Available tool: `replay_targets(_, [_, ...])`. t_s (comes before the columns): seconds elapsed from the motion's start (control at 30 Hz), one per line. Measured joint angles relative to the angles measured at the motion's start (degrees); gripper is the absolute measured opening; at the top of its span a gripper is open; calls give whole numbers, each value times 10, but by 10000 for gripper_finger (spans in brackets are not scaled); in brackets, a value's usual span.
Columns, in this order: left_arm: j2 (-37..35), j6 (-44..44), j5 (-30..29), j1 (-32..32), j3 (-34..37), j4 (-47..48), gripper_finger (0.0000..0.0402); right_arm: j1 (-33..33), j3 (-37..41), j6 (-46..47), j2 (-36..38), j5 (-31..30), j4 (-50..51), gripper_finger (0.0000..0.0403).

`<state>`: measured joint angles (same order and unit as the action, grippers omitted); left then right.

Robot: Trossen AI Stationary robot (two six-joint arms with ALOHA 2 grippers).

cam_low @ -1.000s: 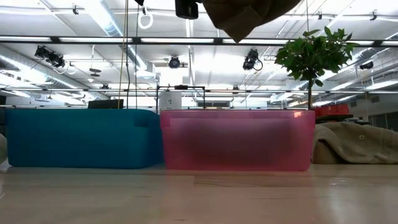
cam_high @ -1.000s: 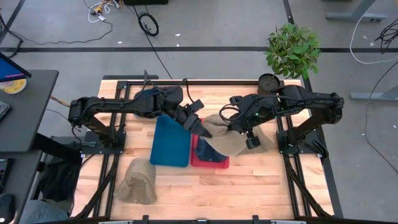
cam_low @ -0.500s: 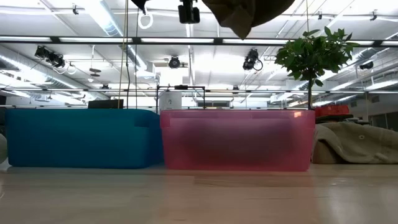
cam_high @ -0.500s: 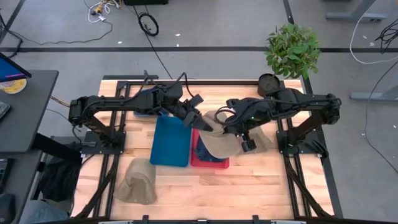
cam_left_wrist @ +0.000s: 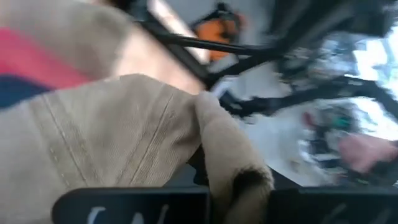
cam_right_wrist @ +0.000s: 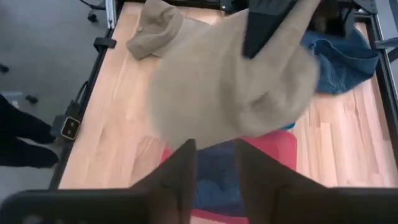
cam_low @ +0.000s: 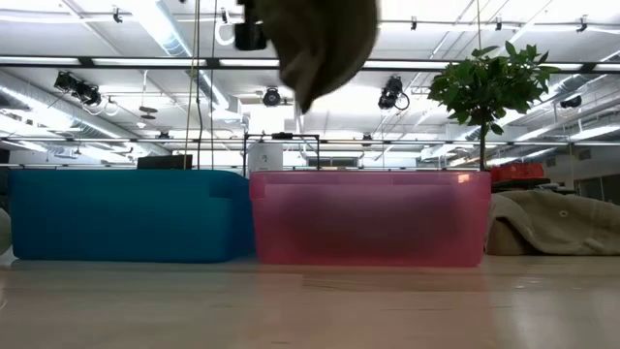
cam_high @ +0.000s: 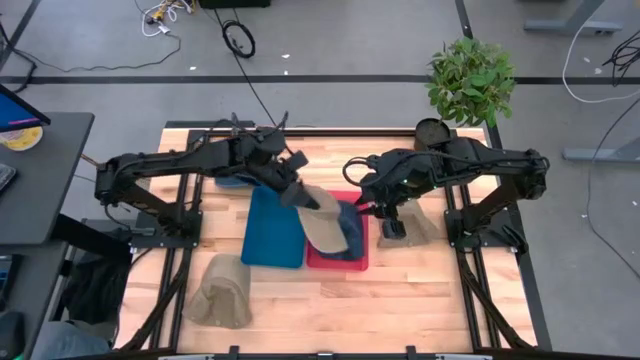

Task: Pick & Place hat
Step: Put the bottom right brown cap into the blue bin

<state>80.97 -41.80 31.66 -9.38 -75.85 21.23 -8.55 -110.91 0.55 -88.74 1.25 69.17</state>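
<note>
High view straight down; low view level; both share pink bin (cam_high: 340,262) (cam_low: 368,218).

1. No legible text, label, brand or number in any view.
2. Left wrist view: pale strokes on the dark bar (cam_left_wrist: 130,208) just under the fingers, possibly lettering; too blurred to read.
3. High view: bright screen (cam_high: 18,108) on the side desk, well apart from both grippers; content unreadable.

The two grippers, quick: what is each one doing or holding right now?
Left gripper: shut on the tan fabric hat, held above the bins.
Right gripper: open, holding nothing.
</note>
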Motion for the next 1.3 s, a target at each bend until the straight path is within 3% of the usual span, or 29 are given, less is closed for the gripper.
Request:
replay_targets(0.17, [-47, 35, -103, -4, 0, 108, 14, 9, 0, 26, 0, -36, -12, 177])
replay_targets(0.37, [-96, 11, -300, 23, 0, 229, 14, 12, 0, 109, 0, -127, -35, 219])
replay_targets(0.53, [-117, -60, -448, 71, 0, 294, 14, 12, 0, 153, 0, -176, -95, 226])
replay_targets(0.67, [-117, -139, -552, 117, 0, 311, 15, 16, 0, 193, 0, -252, -160, 221])
replay_targets(0.77, [-116, -196, -617, 150, 0, 334, 18, 22, 0, 233, 0, -297, -191, 214])
replay_targets(0.87, [-108, -233, -666, 183, 0, 364, 14, 30, 0, 247, 0, -301, -218, 209])
replay_targets(0.93, [-107, -219, -676, 198, 0, 380, 14, 32, 0, 240, 0, -291, -231, 206])
replay_targets(1.07, [-107, -74, -649, 221, 3, 363, 14, 32, 0, 229, 0, -264, -242, 201])
replay_targets(1.3, [-110, 122, -498, 209, 3, 348, 14, 32, 0, 228, 0, -211, -242, 198])
